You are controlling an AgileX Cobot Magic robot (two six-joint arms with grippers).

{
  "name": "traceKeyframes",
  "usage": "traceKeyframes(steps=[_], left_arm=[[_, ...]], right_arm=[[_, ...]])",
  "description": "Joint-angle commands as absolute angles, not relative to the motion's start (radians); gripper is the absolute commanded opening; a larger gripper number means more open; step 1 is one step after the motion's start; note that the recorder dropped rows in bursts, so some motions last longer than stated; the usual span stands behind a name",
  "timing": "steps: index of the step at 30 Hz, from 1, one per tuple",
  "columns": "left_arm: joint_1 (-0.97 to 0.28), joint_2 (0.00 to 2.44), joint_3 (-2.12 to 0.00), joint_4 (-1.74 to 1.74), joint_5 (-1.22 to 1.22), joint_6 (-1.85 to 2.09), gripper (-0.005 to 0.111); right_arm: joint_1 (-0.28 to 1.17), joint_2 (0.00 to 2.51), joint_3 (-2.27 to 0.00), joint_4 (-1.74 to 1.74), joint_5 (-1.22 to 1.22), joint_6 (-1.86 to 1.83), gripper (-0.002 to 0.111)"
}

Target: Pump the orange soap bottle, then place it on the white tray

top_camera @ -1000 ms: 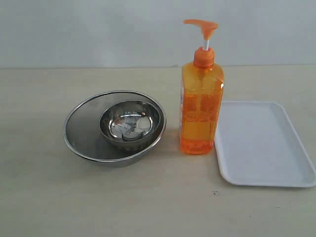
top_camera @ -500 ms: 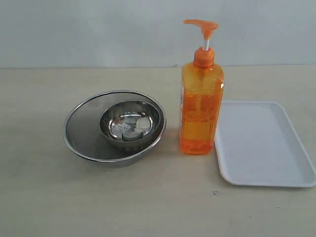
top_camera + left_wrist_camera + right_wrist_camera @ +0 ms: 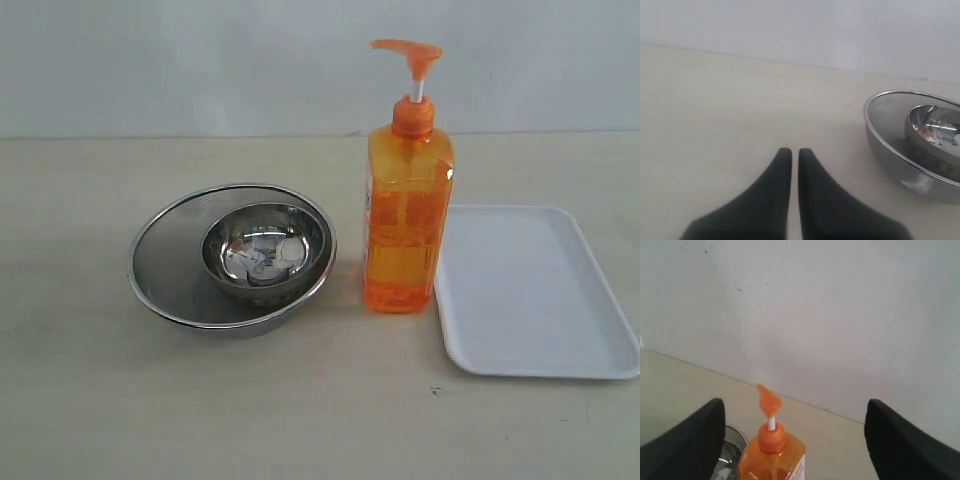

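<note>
Bottle: the orange soap bottle [image 3: 405,230] stands upright on the surface [image 3: 300,420], off the tray, its base just beside the tray's near-left edge; whether the two touch cannot be told.
Pump: the pump head [image 3: 408,50] sits raised on its white stem [image 3: 418,92], with the spout pointing left in the exterior view.
Tray: the white tray [image 3: 530,290] lies flat on the surface, right of the bottle.
Bowls: a small steel bowl [image 3: 265,250] sits inside a wider mesh bowl [image 3: 165,270], left of the bottle and apart from it.
Right hand: the right hand [image 3: 795,405] is released, its fingers spread wide and still short of the pump head, not touching it.
Left hand: the left hand [image 3: 790,152] is clenched to a thin slit and grasps nothing, low over the surface near the mesh bowl.
</note>
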State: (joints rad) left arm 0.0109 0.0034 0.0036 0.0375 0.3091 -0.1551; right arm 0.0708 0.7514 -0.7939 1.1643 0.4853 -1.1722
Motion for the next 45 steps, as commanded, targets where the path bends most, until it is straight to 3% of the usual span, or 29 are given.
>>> traceKeyframes(steps=[1,9,15,19,23,28,34,45], left_arm=[[0.014,0.0,0.0,0.042,0.304,-0.157,0.005],[0.014,0.0,0.0,0.042,0.304,-0.157,0.005],[0.014,0.0,0.0,0.042,0.304,-0.157,0.005],[0.014,0.0,0.0,0.042,0.304,-0.157,0.005],[0.014,0.0,0.0,0.042,0.304,-0.157,0.005],[0.014,0.0,0.0,0.042,0.304,-0.157,0.005],[0.014,0.0,0.0,0.042,0.304,-0.157,0.005],[0.014,0.0,0.0,0.042,0.304,-0.157,0.005]], right_arm=[[0.07,0.767,-0.766,1.293,0.571,-1.277,0.07],[0.079,0.781,-0.689,1.38,0.631,-1.351,0.07],[0.42,0.971,-0.668,1.379,0.23,-1.421,0.07],[0.663,1.096,-0.668,1.37,-0.204,-1.456,0.07],[0.778,1.157,-0.654,1.209,-0.356,-1.282,0.07],[0.789,1.177,-0.487,0.712,-0.537,-0.625,0.07],[0.789,1.236,-0.34,0.398,-0.677,-0.255,0.07],[0.789,1.266,-0.338,0.4,-0.633,-0.189,0.07]])
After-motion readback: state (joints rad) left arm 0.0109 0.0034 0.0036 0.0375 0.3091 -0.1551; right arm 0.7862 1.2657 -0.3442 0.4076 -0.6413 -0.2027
